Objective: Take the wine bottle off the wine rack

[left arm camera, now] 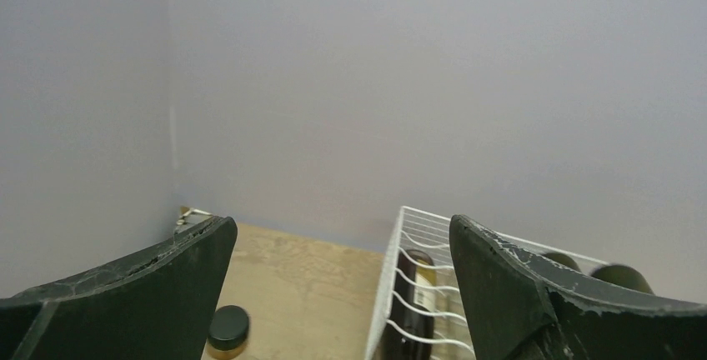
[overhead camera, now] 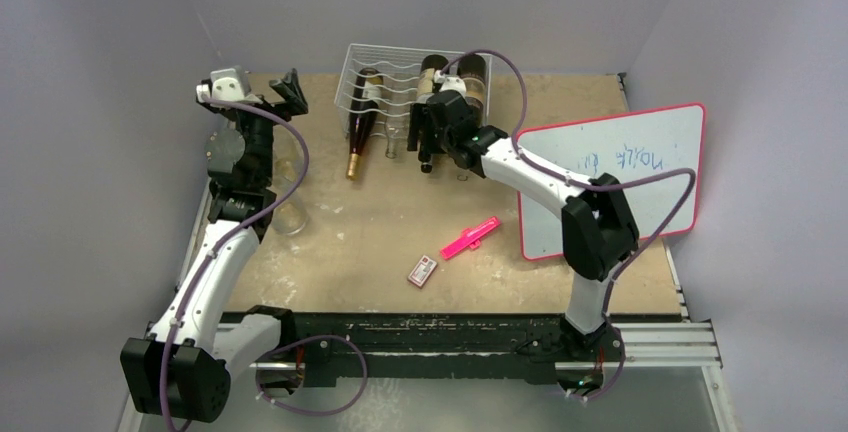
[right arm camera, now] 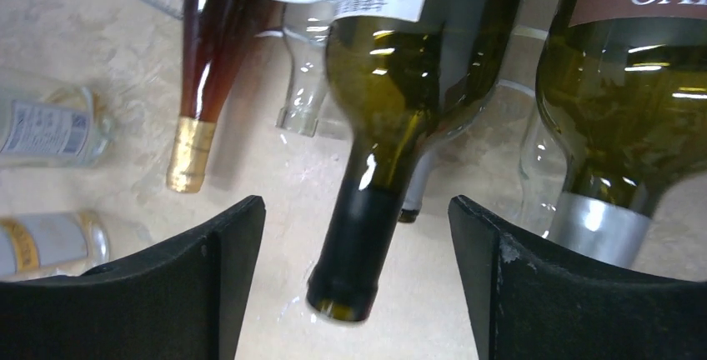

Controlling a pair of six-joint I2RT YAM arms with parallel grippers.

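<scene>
Rack: the wine rack (overhead camera: 392, 77) stands at 12 o'clock on the table (overhead camera: 340, 252), with its back close to the rear wall.
Wine bottle: the green wine bottle (right arm camera: 379, 102) lies in the rack. Its black-capped neck pokes out past the front edge toward 6 o'clock.
Right gripper: my right gripper (right arm camera: 354, 210) is spread, one finger on each side of that neck. There is a gap on both sides and it touches nothing.
Neighbours: an amber bottle (right arm camera: 200, 85) with gold foil lies at 9 o'clock of the neck. A second green bottle (right arm camera: 625, 110) sits just beside my finger at 3 o'clock.
Right arm: it reaches from 5 o'clock across to the rack front, with the elbow raised over the whiteboard (overhead camera: 640, 152).
Open room: bare tabletop lies at 6 o'clock of the rack. A pink marker (overhead camera: 470, 237) and a small card (overhead camera: 423, 271) lie further toward me.
Left gripper: my left gripper (left arm camera: 342, 227) is held high at 10 o'clock. Its fingers are spread wide, with nothing between them.
Left edge: clear jars (overhead camera: 290, 214) sit beside my left arm, near the side wall.
</scene>
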